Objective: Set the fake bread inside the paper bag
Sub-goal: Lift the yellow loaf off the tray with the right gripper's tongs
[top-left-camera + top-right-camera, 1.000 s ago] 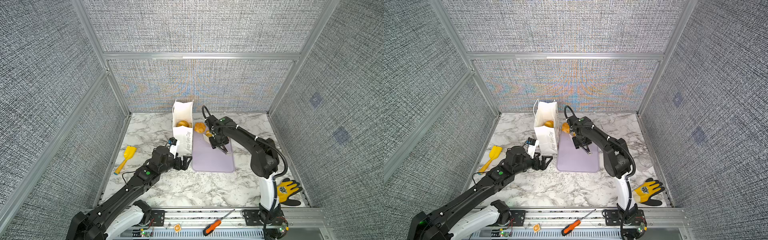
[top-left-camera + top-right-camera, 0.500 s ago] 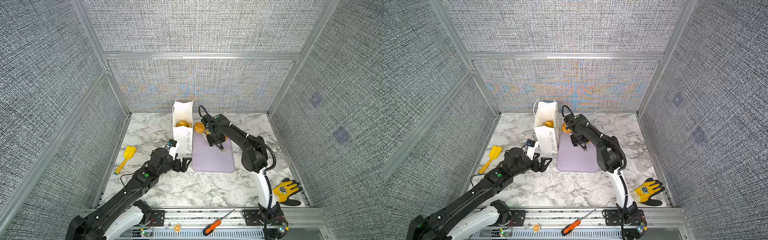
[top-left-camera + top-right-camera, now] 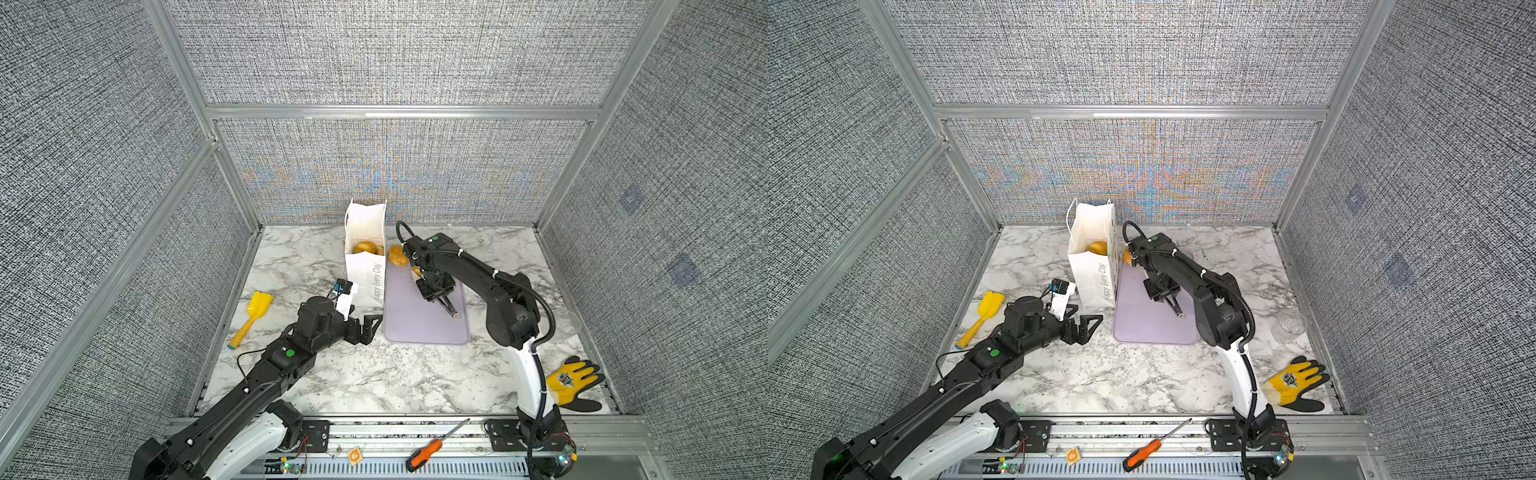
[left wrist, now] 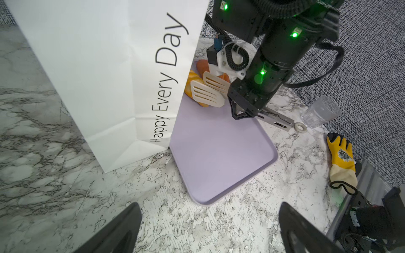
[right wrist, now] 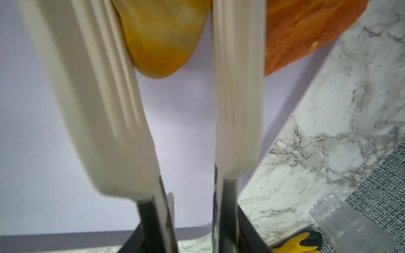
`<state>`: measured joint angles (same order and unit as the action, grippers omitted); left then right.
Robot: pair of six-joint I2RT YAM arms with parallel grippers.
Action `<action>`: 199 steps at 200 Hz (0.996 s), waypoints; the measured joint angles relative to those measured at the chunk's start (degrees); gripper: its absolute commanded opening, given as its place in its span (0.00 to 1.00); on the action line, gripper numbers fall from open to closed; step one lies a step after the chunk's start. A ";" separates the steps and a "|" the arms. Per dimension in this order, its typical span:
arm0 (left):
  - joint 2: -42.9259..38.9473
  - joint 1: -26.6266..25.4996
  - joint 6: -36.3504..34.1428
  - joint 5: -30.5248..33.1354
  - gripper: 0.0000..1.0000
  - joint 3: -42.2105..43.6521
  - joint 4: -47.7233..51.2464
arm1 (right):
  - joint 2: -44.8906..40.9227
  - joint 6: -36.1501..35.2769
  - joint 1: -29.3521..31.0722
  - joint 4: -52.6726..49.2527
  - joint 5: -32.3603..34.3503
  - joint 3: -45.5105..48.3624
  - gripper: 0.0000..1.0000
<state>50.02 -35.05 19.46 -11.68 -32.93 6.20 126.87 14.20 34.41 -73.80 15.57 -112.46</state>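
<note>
The white paper bag [image 3: 365, 270] [image 3: 1094, 270] [image 4: 98, 76] stands upright at the lilac tray's [image 3: 415, 324] [image 4: 219, 153] far left corner, with golden fake bread [image 3: 365, 248] [image 3: 1098, 248] inside. My right gripper [image 3: 434, 291] [image 3: 1160, 293] [image 5: 192, 236] is shut on cream-bladed tongs [image 4: 208, 92] [image 5: 236, 98]. A golden pastry [image 4: 191, 84] [image 5: 162, 37] lies on the tray between the blades, against one of them. A darker orange-brown pastry [image 4: 202, 65] [image 5: 306, 28] lies just beyond. My left gripper [image 3: 368, 328] [image 4: 208, 230] hangs open over the marble, in front of the bag.
A yellow scoop [image 3: 253, 316] lies at the left wall. A clear glass [image 4: 321, 111] [image 3: 1287, 326] stands right of the tray, and a yellow-black glove [image 3: 575, 384] lies at the front right. An orange screwdriver [image 3: 432, 451] rests on the front rail.
The tongs' blades have drawn closer together around the golden pastry, and the right arm's elbow has swung slightly left. The left arm has barely moved.
</note>
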 measured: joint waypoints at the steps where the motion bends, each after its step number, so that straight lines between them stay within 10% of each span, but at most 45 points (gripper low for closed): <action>1: -0.02 0.00 0.00 0.00 0.99 0.00 0.00 | -0.13 -0.02 0.07 0.02 0.00 0.13 0.43; 199: 0.04 -0.07 0.31 0.15 0.99 -0.44 1.22 | -10.78 0.31 2.40 6.58 -1.01 17.88 0.57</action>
<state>50.06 -35.11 19.77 -11.53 -33.36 7.42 116.09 14.50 36.82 -67.22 14.57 -94.59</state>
